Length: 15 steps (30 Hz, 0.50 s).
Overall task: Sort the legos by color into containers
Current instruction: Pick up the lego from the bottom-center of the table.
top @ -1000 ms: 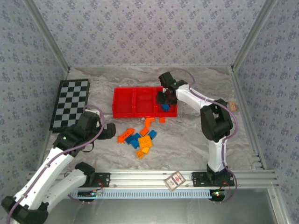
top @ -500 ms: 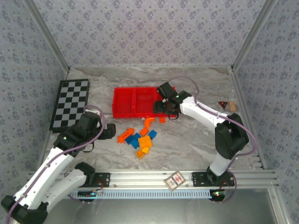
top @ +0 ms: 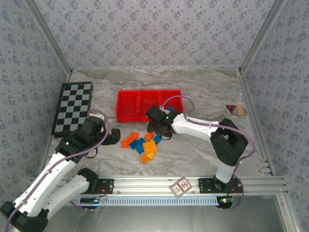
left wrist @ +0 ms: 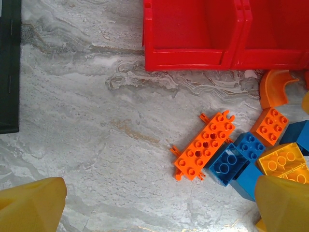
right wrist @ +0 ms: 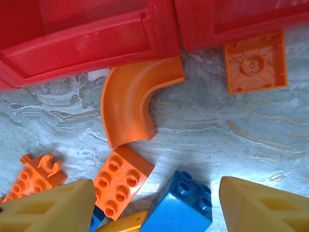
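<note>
The tray (top: 129,104) lies just ahead of both grippers. Its left compartment shows plain red floor, as does the visible part of the middle one; a blue brick shows in the right one. The right arm (top: 193,126) crosses the near edge of the middle and right compartments and hides what lies there. Both wrist views cut the tray off to its near wall and strips of floor.

The right gripper (right wrist: 159,212) is released, its fingers wide apart. A blue brick (right wrist: 178,203) lies on the table (right wrist: 203,130) between them, gripped by neither. Just ahead, the arch (right wrist: 128,104) rests against the tray's outer wall. An upturned orange square (right wrist: 255,60) lies ahead and off to one side, also outside. An orange brick (right wrist: 118,181) is partly hidden by one finger.

The left gripper (left wrist: 157,205) is released too, with bare table between its fingers. An orange plate (left wrist: 203,145) lies ahead of it. One finger covers part of a yellow brick (left wrist: 282,159).
</note>
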Tool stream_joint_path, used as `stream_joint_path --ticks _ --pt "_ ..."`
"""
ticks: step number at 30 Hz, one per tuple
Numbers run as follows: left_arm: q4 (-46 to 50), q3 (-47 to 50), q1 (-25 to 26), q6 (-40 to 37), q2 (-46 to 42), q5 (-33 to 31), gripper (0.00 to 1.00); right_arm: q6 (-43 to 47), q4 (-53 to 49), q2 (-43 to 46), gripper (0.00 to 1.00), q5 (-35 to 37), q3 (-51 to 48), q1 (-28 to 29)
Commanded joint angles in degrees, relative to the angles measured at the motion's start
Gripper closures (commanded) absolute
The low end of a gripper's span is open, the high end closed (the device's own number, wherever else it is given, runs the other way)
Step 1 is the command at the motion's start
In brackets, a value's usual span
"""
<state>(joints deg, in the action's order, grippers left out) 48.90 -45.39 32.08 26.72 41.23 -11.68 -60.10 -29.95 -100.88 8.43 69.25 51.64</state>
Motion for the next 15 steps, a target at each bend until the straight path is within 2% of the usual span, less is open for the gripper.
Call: stream_joint_path --ticks 1,5,15 --pt "0.5 -0.3 0.8 0.9 -0.9 -1.4 0.0 -4.4 -1.9 -1.3 0.31 3.4 1.2 1.5" --pt "0.4 -0.3 1.1 0.9 -0.9 -1.7 0.0 -5.7 -7.5 -2.4 0.31 6.0 2.4 2.5" --pt "0.4 -0.3 1.5 1.1 -0.9 -2.0 0.0 -11.5 -7.7 -3.2 0.35 7.6 1.5 4.7"
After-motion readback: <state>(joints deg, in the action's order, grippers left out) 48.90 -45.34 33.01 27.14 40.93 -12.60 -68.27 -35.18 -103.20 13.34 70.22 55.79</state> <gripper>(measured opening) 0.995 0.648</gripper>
